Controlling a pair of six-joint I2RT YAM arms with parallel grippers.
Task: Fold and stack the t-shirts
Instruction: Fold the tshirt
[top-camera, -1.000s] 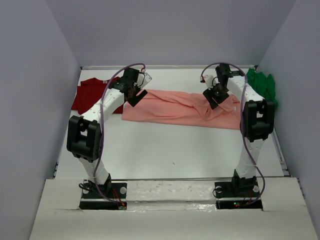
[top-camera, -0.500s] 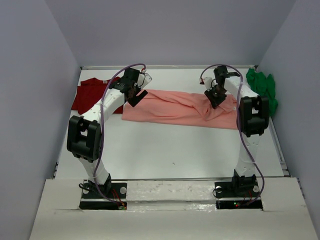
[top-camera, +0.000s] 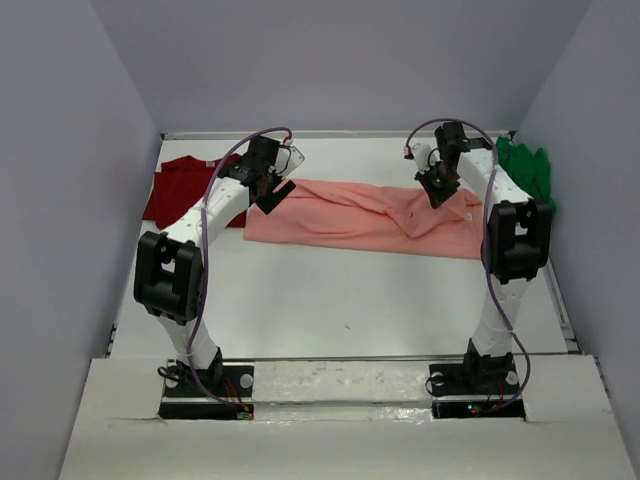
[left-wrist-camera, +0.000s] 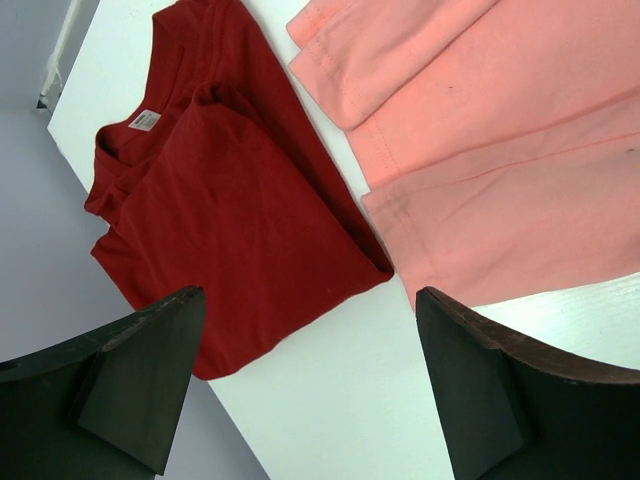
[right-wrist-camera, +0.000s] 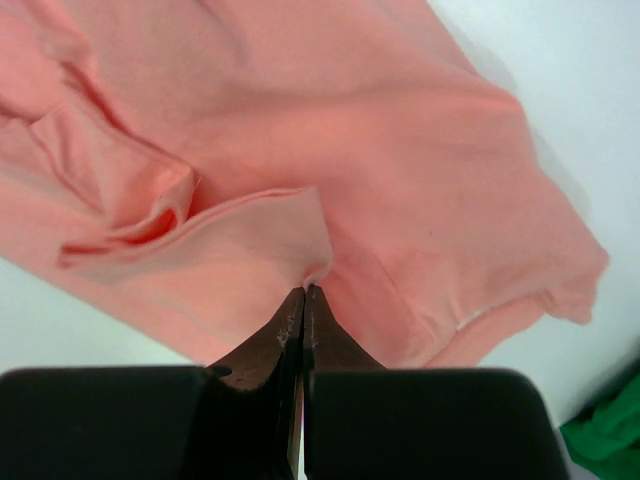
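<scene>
Now the right fingers are clenched on a small ridge of the pink shirt, which spreads ahead of them on the table, the green shirt off to one side. The left fingers hang spread wide and empty, the dark red shirt ahead of one, the pink shirt's hem ahead of the other.

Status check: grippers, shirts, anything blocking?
Left gripper open, over the dark red shirt edge beside the salmon-pink shirt. Right gripper shut on a fold of the salmon-pink shirt. Green shirt bunched far right. Nothing in the way.
</scene>
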